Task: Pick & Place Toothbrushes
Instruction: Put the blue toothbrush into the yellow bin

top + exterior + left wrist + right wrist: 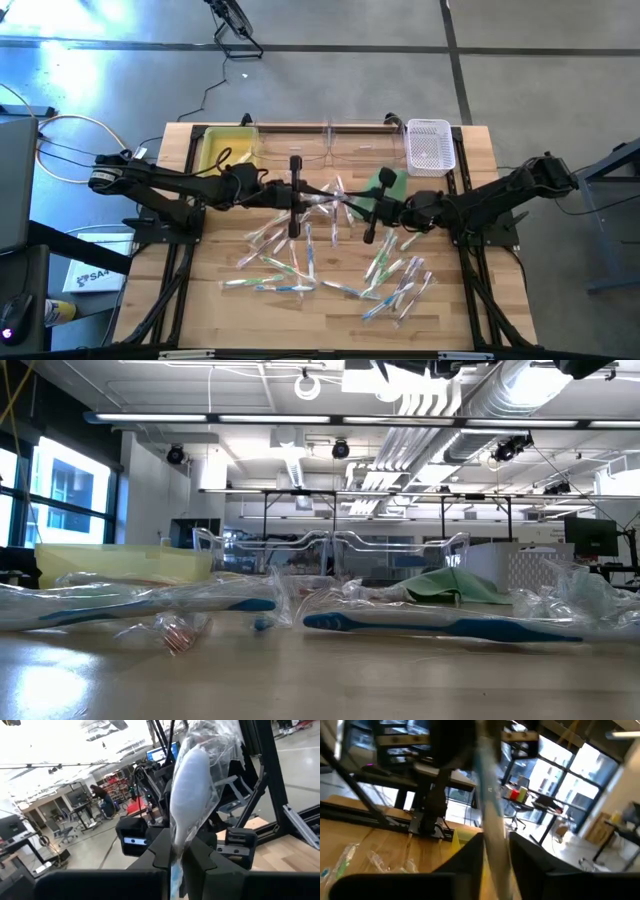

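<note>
Both grippers hang above the middle of the table with one wrapped toothbrush [330,197] between them, clear of the wood. My left gripper [296,197] is shut on it; in its wrist view the whitish brush [192,795] rises out of the fingers. My right gripper [369,212] is open, a finger on either side of the same toothbrush [487,795] and close to it. Many more wrapped toothbrushes [300,262] lie scattered flat on the table; a blue one [440,625] is nearest in the low view. My left gripper pinches the wrapped toothbrush between its two fingers [160,852], on the narrow part [176,851] just below the wide whitish end. It comes roughly level from the table's left. The brush is lifted clear and runs on past the fingertips toward my right gripper.
A yellow bin [228,150], two clear bins [330,145] and a white basket [430,145] stand along the far edge. A green cloth [388,185] lies just beyond my right gripper. Bare wood shows along the near edge.
</note>
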Controlling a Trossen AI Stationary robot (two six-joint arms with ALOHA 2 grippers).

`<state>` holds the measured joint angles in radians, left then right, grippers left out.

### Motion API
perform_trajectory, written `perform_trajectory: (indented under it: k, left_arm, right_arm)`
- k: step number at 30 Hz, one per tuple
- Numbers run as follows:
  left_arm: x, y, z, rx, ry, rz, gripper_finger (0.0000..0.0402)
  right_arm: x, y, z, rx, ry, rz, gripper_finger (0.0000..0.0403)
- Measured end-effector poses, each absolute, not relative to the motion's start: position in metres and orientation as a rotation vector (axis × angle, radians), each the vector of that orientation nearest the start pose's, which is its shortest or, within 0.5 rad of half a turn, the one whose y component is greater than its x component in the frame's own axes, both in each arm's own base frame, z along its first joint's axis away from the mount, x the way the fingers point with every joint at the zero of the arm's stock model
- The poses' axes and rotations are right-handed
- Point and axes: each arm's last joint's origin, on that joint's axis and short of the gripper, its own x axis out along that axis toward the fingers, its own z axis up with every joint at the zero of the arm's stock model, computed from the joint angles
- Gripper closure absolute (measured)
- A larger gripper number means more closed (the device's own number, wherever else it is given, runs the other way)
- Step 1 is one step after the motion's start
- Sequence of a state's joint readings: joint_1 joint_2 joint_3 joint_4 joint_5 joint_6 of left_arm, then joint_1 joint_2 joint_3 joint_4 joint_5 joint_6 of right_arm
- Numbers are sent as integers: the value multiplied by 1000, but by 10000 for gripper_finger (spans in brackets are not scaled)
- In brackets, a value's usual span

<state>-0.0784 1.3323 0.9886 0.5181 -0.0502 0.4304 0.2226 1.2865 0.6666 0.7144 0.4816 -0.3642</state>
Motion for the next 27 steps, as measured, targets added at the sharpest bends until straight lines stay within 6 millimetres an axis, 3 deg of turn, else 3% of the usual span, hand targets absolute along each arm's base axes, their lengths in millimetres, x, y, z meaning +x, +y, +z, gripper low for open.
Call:
perform_trajectory:
  k: [7,12,17,27]
  left_arm:
    - [301,-22,351,441,-164,13,388]
    - [294,-13,355,448,-134,34,388]
    - [282,0,364,463,-125,76,388]
    - [245,14,381,471,-67,116,388]
  right_arm:
    - [267,53,272,-319,-21,-340,179]
    - [260,63,271,-340,26,-436,128]
    - [250,73,273,-354,68,-445,119]
    - [243,77,262,-263,161,-409,147]
